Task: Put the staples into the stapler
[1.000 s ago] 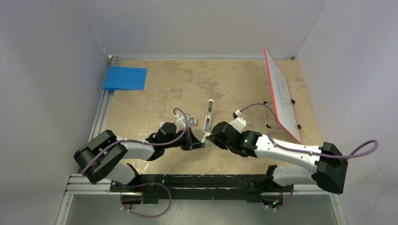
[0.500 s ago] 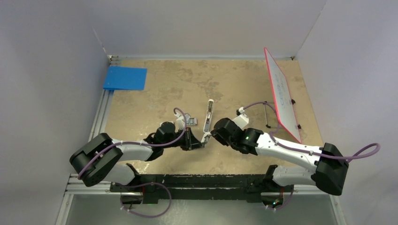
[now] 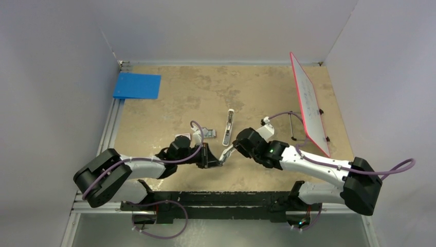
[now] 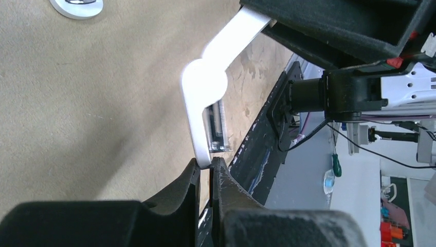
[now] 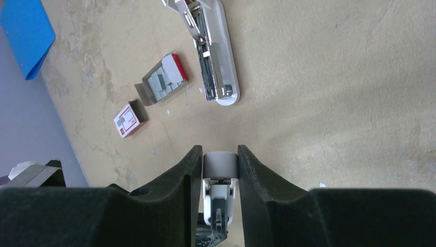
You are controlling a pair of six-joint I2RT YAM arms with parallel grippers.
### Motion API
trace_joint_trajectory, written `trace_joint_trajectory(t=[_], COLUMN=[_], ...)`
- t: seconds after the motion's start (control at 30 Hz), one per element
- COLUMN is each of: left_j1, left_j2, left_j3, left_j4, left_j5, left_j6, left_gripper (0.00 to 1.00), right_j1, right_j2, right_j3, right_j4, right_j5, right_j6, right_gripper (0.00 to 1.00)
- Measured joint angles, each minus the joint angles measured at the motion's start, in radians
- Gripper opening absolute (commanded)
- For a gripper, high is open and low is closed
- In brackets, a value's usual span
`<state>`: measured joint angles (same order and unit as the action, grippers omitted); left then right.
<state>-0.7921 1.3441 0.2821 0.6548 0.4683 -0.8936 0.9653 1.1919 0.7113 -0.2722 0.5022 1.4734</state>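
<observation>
The stapler (image 3: 228, 126) is a long white bar lying opened on the table; it also shows in the right wrist view (image 5: 222, 56). The staples (image 5: 160, 82) are grey blocks in an open red-ended tray left of it, small in the top view (image 3: 207, 132). A short hinged white piece (image 3: 226, 153) hangs between both grippers. My left gripper (image 4: 205, 163) is shut on one end of this piece (image 4: 204, 85). My right gripper (image 5: 219, 152) is shut on its other, grey-capped end (image 5: 220, 164). Both grippers (image 3: 218, 162) (image 3: 232, 150) are near of the stapler.
A tiny red-and-white box (image 5: 129, 119) lies left of the staple tray, also in the top view (image 3: 181, 137). A blue folder (image 3: 136, 85) lies at the far left. A red-framed whiteboard (image 3: 308, 103) stands at the right. Grey walls enclose the table.
Both grippers have shifted a little with the short white piece held between them. The tiny red-and-white box now shows beside the left wrist.
</observation>
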Motion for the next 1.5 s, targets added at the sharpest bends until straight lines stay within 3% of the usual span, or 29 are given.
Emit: trace_joint_trajectory(t=[0.2, 0.4, 0.7, 0.87, 1.3, 1.5], left_j1=[0.0, 0.0, 0.0, 0.0, 0.0, 0.0], left_j2=[-0.014, -0.015, -0.014, -0.014, -0.013, -0.002], left_j3=[0.001, 0.004, 0.031, 0.031, 0.031, 0.039], left_j4=[-0.047, -0.095, -0.095, -0.093, -0.063, -0.077], left_j5=[-0.018, -0.08, -0.132, -0.136, -0.133, -0.132], left_j6=[-0.005, -0.025, -0.051, -0.058, -0.075, -0.076], left_gripper=[0.0, 0.0, 0.0, 0.0, 0.0, 0.4], right_j1=[-0.008, -0.009, -0.009, -0.009, -0.009, -0.009], right_j2=[-0.013, -0.006, 0.09, 0.088, 0.088, 0.093], right_j3=[-0.033, -0.048, -0.051, -0.06, -0.076, -0.075], right_j4=[0.076, 0.164, 0.177, 0.209, 0.258, 0.251], right_j5=[-0.032, -0.094, -0.112, -0.129, -0.187, -0.176], right_j6=[-0.074, -0.164, -0.141, -0.134, -0.07, -0.069], right_gripper=[0.64, 0.69, 0.71, 0.63, 0.32, 0.3])
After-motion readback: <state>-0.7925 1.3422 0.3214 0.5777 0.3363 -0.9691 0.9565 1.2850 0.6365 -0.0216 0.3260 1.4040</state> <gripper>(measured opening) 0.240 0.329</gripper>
